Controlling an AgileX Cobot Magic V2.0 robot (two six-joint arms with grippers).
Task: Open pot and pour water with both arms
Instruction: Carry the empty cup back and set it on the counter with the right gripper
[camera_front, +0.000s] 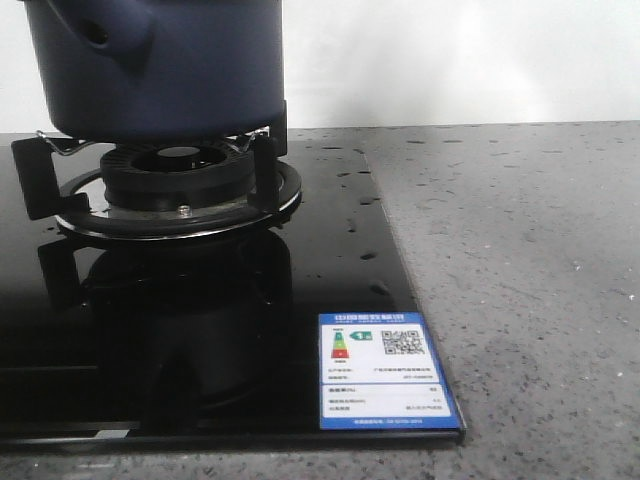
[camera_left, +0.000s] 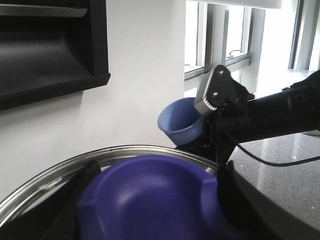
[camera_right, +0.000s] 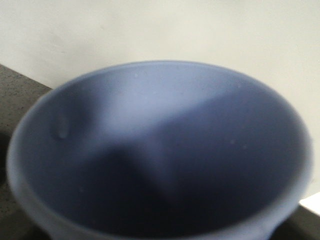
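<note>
Pot (camera_front: 160, 65), dark navy with a stubby hollow handle stub, sits on the black trivet of a gas burner (camera_front: 175, 180) at the far left of a glossy black glass hob (camera_front: 330, 260).

In the left wrist view, the left hand (camera_left: 150, 200) has a dark finger (camera_left: 82, 185) on each side of a rounded blue knob (camera_left: 150, 195) that fills the gap, so it is clamped on that knob; a shiny steel lid rim (camera_left: 60, 167) curves beneath.

The right hand (camera_left: 215, 97) shows there too, holding a light blue cup (camera_left: 180, 122) up in the air beyond the lid. The right wrist view looks straight into that cup's blurred mouth (camera_right: 160, 150).

Water droplets speckle the hob, an energy label (camera_front: 385, 372) sits at its near corner, and the grey speckled bench (camera_front: 520, 280) lies to the right. A white wall (camera_front: 450, 60) stands behind, and windows (camera_left: 235, 35) show past the right arm.
</note>
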